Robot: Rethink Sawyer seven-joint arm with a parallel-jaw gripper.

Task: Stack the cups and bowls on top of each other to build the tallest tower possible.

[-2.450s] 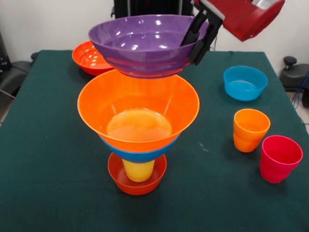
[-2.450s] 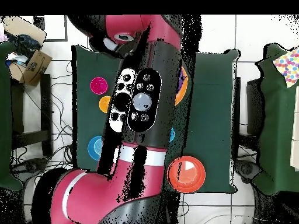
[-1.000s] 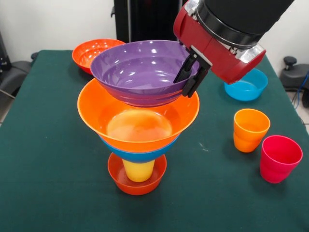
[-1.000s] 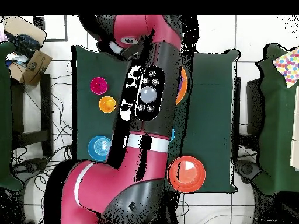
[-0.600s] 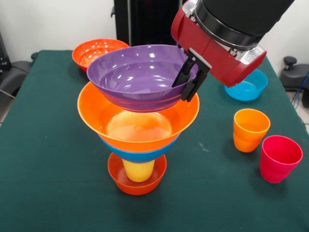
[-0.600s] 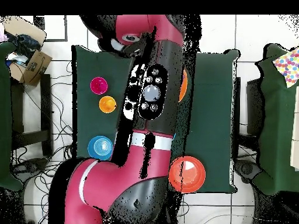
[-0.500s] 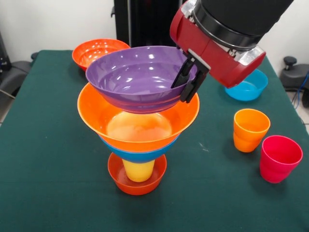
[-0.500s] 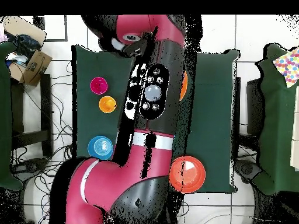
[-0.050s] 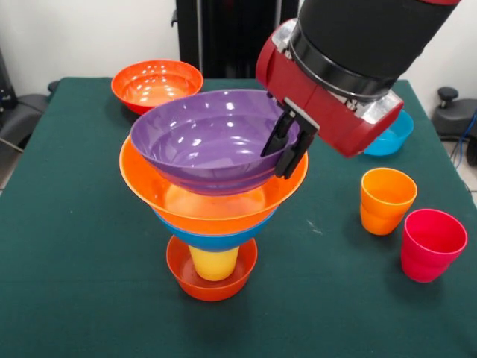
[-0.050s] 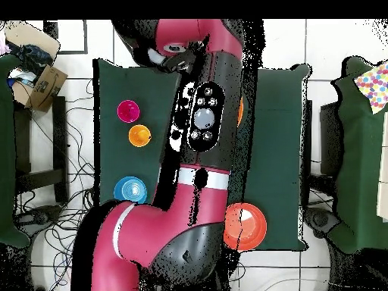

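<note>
Glossy purple bowl (image 9: 209,142), claw (image 9: 285,147)-pinched, descends into flaring tower (image 9: 214,224).

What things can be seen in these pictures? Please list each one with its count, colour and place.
tower: one; small red-orange bowl at the base, yellow cup, blue bowl, large light orange bowl; table middle.
purple bowl: one; held by its rim, high in the mouth of the large orange bowl.
red-orange bowl: one; far left corner in the front view.
teal-blue bowl: one; far right, partly behind the arm.
orange cup: one; right side.
pinkish red cup: one; right, nearer the camera.
table: one; dark green cloth.
gripper: one; black, shut on the purple bowl's rim, on a red and black arm.
</note>
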